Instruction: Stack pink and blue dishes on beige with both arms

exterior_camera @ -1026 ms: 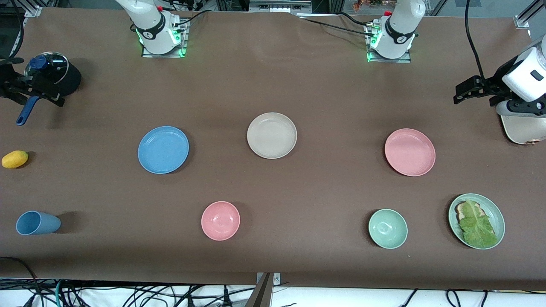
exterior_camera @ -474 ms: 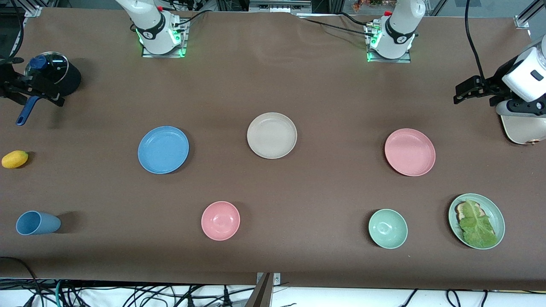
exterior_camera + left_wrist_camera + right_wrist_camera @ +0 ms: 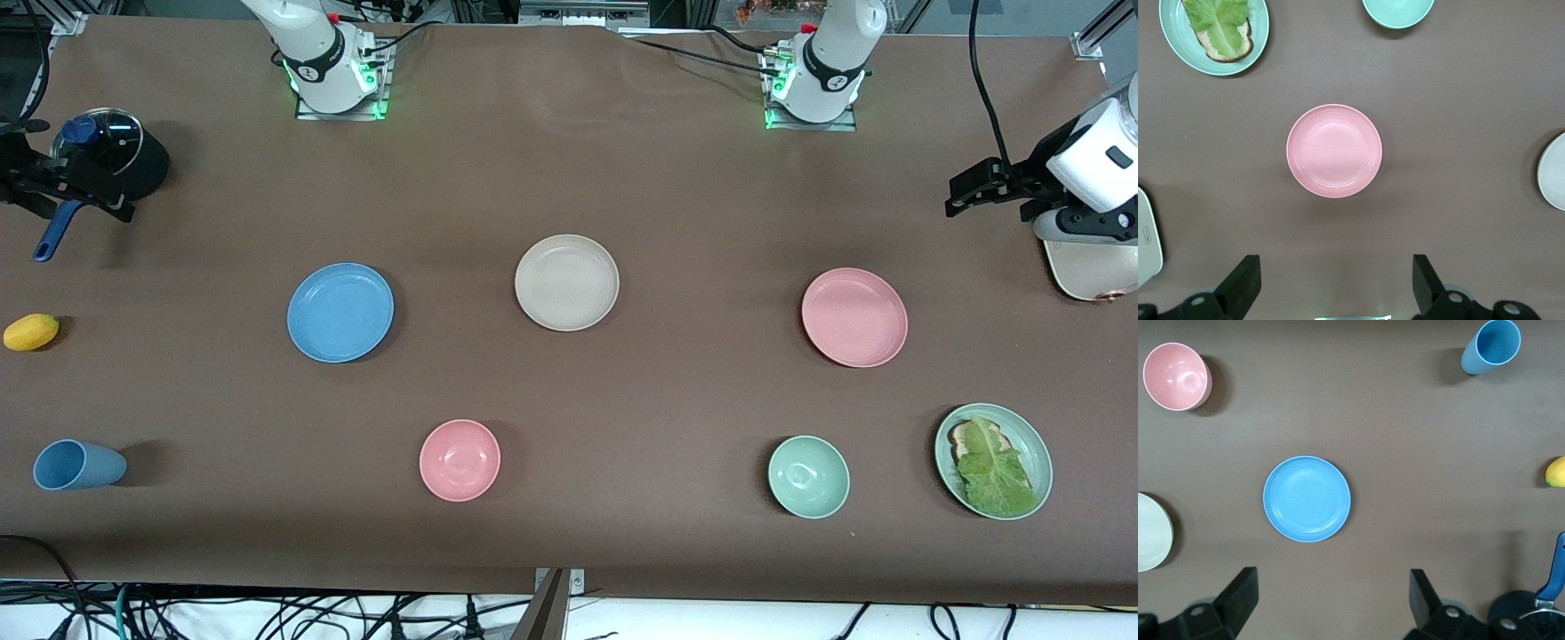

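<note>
- Lying nearest the front camera is a row of four: a blue cup point(image 3: 78, 465) standing upright at the right arm's end, a small deep pink bowl point(image 3: 460, 460), a pale green bowl point(image 3: 808, 476), and a green plate point(image 3: 993, 460) with a crinkled lettuce leaf on bread at the left arm's end.
- Farther from the camera sit the three task plates, all round, shallow, matte and low-rimmed: the blue plate point(image 3: 340, 312), the beige plate point(image 3: 566, 283) between the others, and the pink plate point(image 3: 854, 317). None touches another, and bare brown cloth lies all round each.
- A yellow fruit point(image 3: 31, 332) (smooth, oval) lies near the table edge at the right arm's end.
- Farther still, a dark pot point(image 3: 111, 164) with a glass lid and blue handle stands at that same end; a white appliance point(image 3: 1083, 267) stands at the other.
- The right gripper point(image 3: 1331, 600) hangs high over the table near the blue plate, fingers spread wide, holding nothing.
- The left gripper point(image 3: 1336, 283) hangs likewise near the pink plate, fingers wide apart and empty.
- Both arm bases stand along the table's edge farthest from the camera.
</note>
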